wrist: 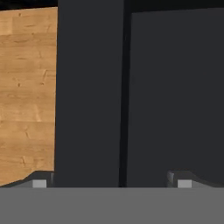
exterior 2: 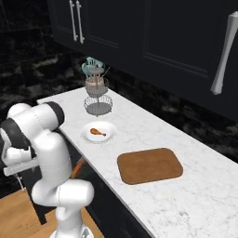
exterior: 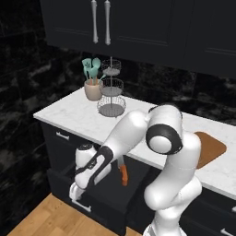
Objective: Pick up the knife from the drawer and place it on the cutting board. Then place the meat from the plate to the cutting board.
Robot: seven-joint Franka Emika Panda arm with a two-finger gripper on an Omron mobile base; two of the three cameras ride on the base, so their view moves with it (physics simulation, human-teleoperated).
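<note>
Gripper [wrist: 112, 181] spread wide and empty, fingertips [wrist: 39, 183] far apart, aimed down over the front wall of the drawer [wrist: 89, 96], with wooden floor [wrist: 26, 87] on one side of that wall and the dark drawer interior on the other. In the left base view, hand low at the drawer's front edge [exterior: 99, 205], just above the slim silver bar handle [exterior: 82, 204]; drawer pulled out beneath the counter. Knife [exterior: 122, 171] lying inside the drawer, well apart from the hand, orange-brown handle toward the front, grey blade pointing back under the counter edge; a sliver of its orange handle [exterior 2: 77, 169] also visible past the arm in the right base view. On the white marble counter [exterior 2: 153, 125]: plate [exterior 2: 109, 135] with the meat [exterior 2: 97, 132] lying on it, then the cutting board [exterior 2: 149, 165] near it, bare. Toward the back, a wire-mesh tiered stand [exterior: 111, 92] and just beside it a beige pot [exterior: 92, 90] holding teal spatulas [exterior: 91, 67]. Dark wall cupboards [exterior: 138, 23] with silver handles above
</note>
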